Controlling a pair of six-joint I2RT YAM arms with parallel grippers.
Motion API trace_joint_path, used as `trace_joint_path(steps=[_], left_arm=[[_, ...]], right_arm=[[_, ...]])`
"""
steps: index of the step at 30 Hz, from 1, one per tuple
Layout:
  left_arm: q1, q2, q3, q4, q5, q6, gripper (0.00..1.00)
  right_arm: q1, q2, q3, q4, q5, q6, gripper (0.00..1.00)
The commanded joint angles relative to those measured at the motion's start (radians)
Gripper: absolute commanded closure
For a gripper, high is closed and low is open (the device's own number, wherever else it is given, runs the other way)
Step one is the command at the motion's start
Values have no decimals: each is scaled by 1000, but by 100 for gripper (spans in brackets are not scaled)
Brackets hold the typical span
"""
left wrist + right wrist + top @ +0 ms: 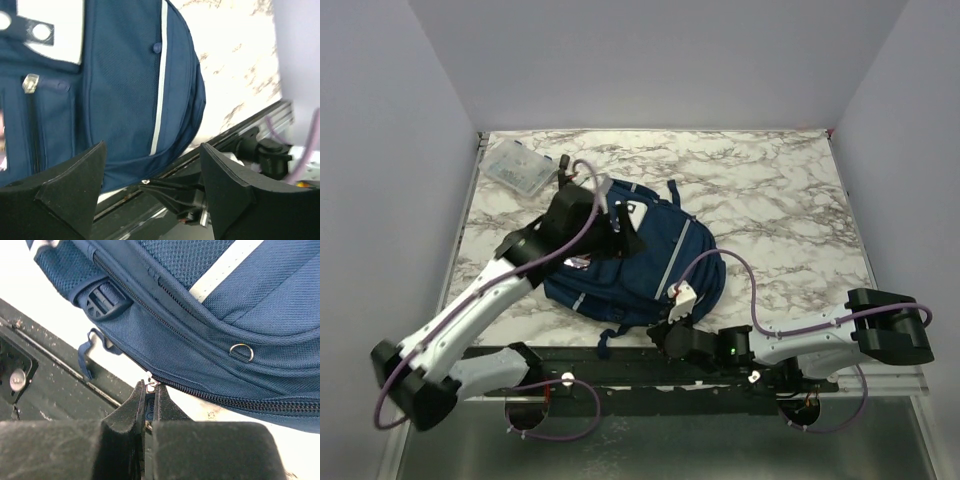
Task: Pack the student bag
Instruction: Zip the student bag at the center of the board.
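Observation:
The navy student bag [640, 262] with grey stripes lies flat on the marble table, its white patch [638, 213] at the far end. It fills the left wrist view [120, 90] and the right wrist view [225, 315]. My left gripper [620, 222] hovers open over the bag's middle, holding nothing. My right gripper [672, 325] is at the bag's near edge, shut on the zipper pull [149, 390] at the end of the closed zipper [240, 401].
A small clear plastic box [520, 166] sits at the far left corner of the table. A black rail [620, 365] runs along the near table edge under the bag's bottom. A blue strap loop [87, 357] hangs over that edge.

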Motion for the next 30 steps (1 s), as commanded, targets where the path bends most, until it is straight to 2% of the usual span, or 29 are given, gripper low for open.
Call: trace_joint_path(steps=[1, 4, 7, 11, 16, 18, 23, 27, 30], left_arm=[[18, -351, -314, 16, -207, -304, 26], [26, -583, -552, 21, -216, -547, 29], [32, -755, -717, 18, -223, -679, 28], [37, -844, -849, 70, -195, -799, 16], [41, -682, -889, 230, -132, -744, 14], [48, -575, -857, 259, -122, -672, 17], [102, -354, -755, 255, -152, -522, 36], [177, -283, -720, 255, -219, -458, 41], [256, -248, -731, 285, -197, -425, 43]], right_arm=[[-3, -30, -14, 87, -149, -75, 100], [-10, -39, -13, 68, -171, -87, 100], [-17, -45, -14, 58, -219, -101, 100], [-20, -49, -22, 50, -245, -108, 100], [-23, -67, -17, 13, -242, -88, 100], [-25, -80, -18, 7, -246, -87, 100], [-26, -106, -13, -65, -225, -49, 100], [-26, -118, -2, -145, -218, -3, 100], [-27, -158, -12, -215, -217, 35, 100]])
